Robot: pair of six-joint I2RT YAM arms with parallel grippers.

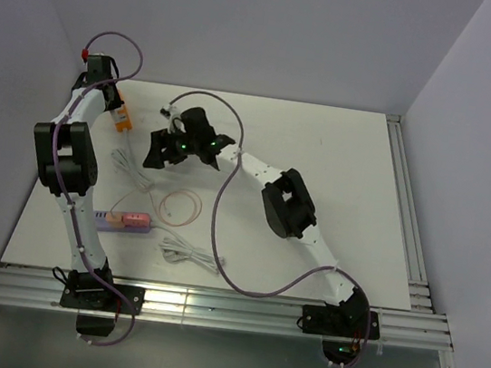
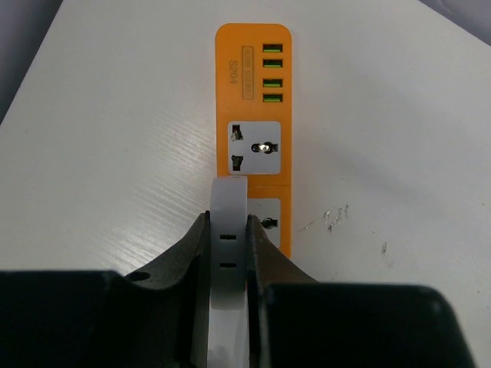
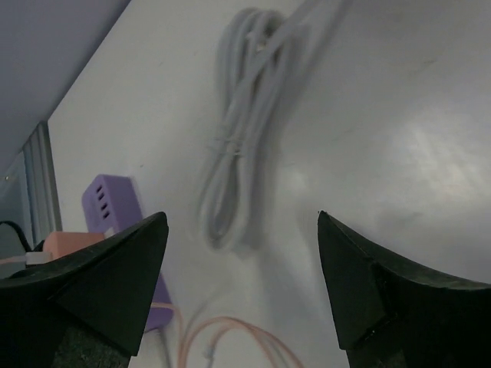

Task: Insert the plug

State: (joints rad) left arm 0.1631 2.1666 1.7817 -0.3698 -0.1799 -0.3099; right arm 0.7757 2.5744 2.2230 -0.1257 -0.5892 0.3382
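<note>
Left arm (image 1: pixel 65 154), right arm (image 1: pixel 290 204): white links, black joints, purple cables (image 1: pixel 221 201). Green lights (image 1: pixel 182 146) on right. Jaws black.

The plug (image 1: pixel 135 219) is sitting on the lilac power strip (image 1: pixel 110 224) (lower left of the frame). The right gripper (image 1: pixel 162 154) is hovering near upper centre.

- White table (image 1: pixel 341 152), faintly scuffed.
- At far-left corner, orange power strip (image 2: pixel 253 113), lying flat.
- Near front-left, lilac power strip (image 1: pixel 110 223) with salmon-pink plug (image 1: pixel 136 218) against it.
- Just beside, looped pale-pink cord (image 1: pixel 179 204); nearer the front edge, bundled white cable (image 3: pixel 234 153).
</note>
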